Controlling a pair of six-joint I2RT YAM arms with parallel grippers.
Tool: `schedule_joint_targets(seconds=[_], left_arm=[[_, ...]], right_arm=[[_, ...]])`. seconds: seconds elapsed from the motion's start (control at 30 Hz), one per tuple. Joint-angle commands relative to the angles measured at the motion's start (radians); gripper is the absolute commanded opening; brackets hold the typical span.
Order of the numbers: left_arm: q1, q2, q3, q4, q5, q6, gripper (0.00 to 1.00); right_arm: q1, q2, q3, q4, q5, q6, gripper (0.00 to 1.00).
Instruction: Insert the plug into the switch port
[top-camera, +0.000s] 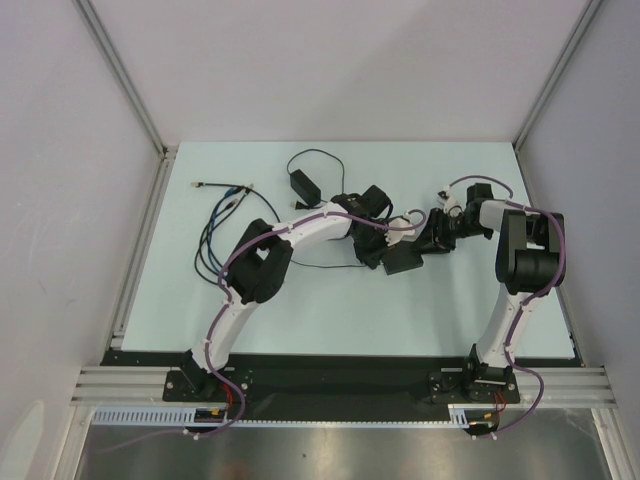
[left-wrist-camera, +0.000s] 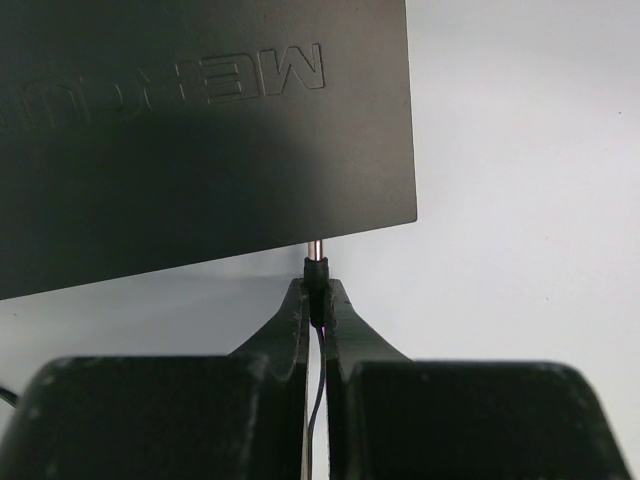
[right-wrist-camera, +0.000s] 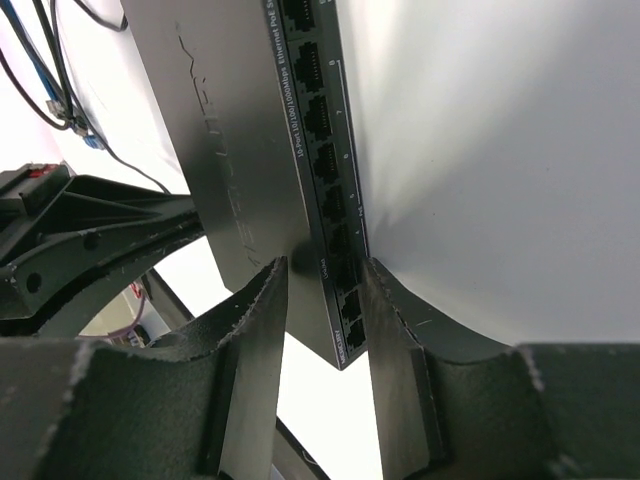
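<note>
Our left claw (left-wrist-camera: 317, 292) is closed tight on the plug (left-wrist-camera: 316, 265), a small barrel connector pinched just behind its metal tip. Its thin lead (left-wrist-camera: 316, 400) trails back between the fingers. The tip points at a narrow edge of the switch (left-wrist-camera: 200, 130) and touches it or sits just short of it. No socket shows from this wrist, so we cannot tell whether the tip is lined up with one.

Our right claw (right-wrist-camera: 325, 300) is closed across the thin body of the switch near one corner, a finger on each broad face, with the row of network ports (right-wrist-camera: 322, 170) facing its camera. Whether the box is lifted off the desk (top-camera: 330, 320) we cannot tell.

We judge the switch rigid and fairly light, but its smooth matte faces may let it pivot in a corner grip once the plug pushes. A hold nearer the socket would brace it better. The plug is stiff and its lead limp, so gripping the moulded body close to the tip suits it.

Further out, both claws meet mid-desk, with the power adapter (top-camera: 303, 183) behind them and loose blue cables (top-camera: 213, 225) well off to the left.
</note>
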Motion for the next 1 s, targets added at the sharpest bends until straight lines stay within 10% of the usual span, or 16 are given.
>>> schedule_joint_targets(seconds=[0.0,0.97], left_arm=[[-0.019,0.052,-0.007,-0.068,0.031,0.017,0.00],[-0.010,0.046,-0.059,-0.068,0.045,-0.064,0.00]], right_arm=[[0.020,0.013,-0.016,0.002,-0.052,0.044,0.40],[0.008,-0.044,-0.152,0.042,-0.071,0.156,0.44]])
